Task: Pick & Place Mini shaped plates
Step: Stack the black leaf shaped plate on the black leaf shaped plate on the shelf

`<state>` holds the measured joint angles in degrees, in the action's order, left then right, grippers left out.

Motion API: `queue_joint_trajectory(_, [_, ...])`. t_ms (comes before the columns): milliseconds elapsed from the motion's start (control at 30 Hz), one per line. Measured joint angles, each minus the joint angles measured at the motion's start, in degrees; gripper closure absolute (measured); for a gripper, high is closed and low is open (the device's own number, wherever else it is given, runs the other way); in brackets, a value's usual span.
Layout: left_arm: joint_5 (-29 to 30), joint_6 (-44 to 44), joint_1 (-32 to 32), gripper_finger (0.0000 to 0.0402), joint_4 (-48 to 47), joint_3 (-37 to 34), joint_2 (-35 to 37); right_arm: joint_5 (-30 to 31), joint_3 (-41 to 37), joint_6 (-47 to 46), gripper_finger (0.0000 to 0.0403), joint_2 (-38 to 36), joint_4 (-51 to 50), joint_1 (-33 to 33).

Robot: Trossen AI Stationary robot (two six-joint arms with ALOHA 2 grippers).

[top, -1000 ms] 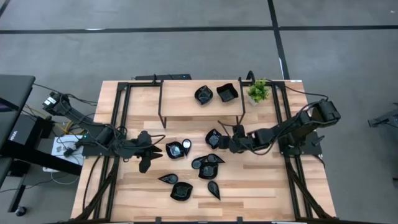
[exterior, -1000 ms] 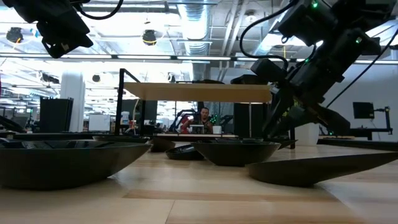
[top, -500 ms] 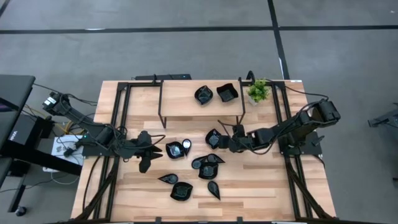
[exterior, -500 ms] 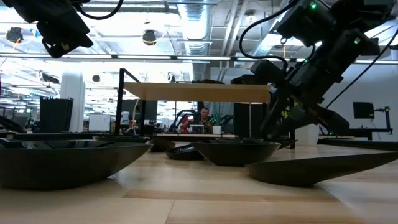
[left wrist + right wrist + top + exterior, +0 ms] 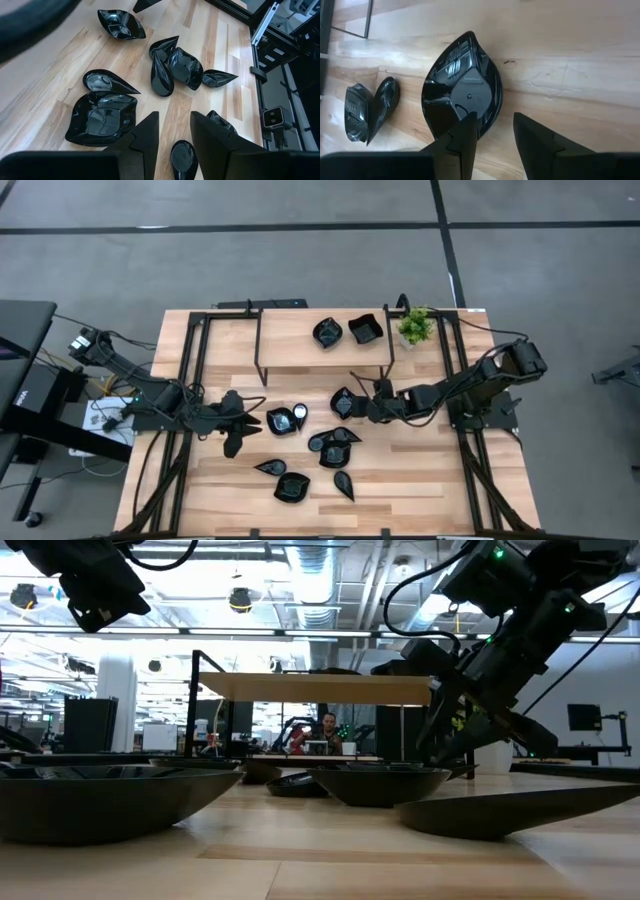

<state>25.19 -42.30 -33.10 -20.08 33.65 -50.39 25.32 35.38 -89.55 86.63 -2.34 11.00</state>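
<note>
Several small glossy black plates lie on the wooden table (image 5: 420, 480). They are teardrop, leaf-shaped, square and round, and cluster around (image 5: 335, 450). Two more sit on the raised shelf (image 5: 345, 331). My right gripper (image 5: 366, 408) (image 5: 492, 125) is open and low beside a leaf-shaped plate (image 5: 343, 402) (image 5: 462, 87). One of its fingers (image 5: 467, 127) stands over the plate's rim and the other (image 5: 532, 132) over bare wood. My left gripper (image 5: 240, 427) (image 5: 172, 125) is open and held high above the table (image 5: 90, 585). It looks down on a square plate (image 5: 102, 117) and the teardrop plates. My right gripper comes at the leaf-shaped plate slanting down from the table's right. One finger overlaps the plate's rim (image 5: 487, 117). Whether that finger touches the plate, I cannot tell. The plate lies flat on the table.
A black-framed wooden shelf (image 5: 300, 350) stands over the table's far middle, with a small green potted plant (image 5: 415, 326) at its right. Black rails run along both table sides. Bare wood lies near the right edge. A person shows far off (image 5: 325, 728).
My right gripper has edged a little toward the table's left, closer onto the leaf-shaped plate, and has stayed open. The plates and my left arm have kept still.
</note>
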Motion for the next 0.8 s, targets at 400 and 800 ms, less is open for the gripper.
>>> queue_joint_trajectory(400, [0.0, 0.0, 0.0, 0.0289, 0.6, 0.0, 0.0, -0.6, 0.0, 3.1, 0.0279, 1.4, 1.1, -1.5])
queue_joint_trajectory(800, [0.0, 0.0, 0.0, 0.0289, 1.1, 0.0, 0.0, -2.2, 0.1, 3.0, 0.028, 7.4, 9.7, -1.8])
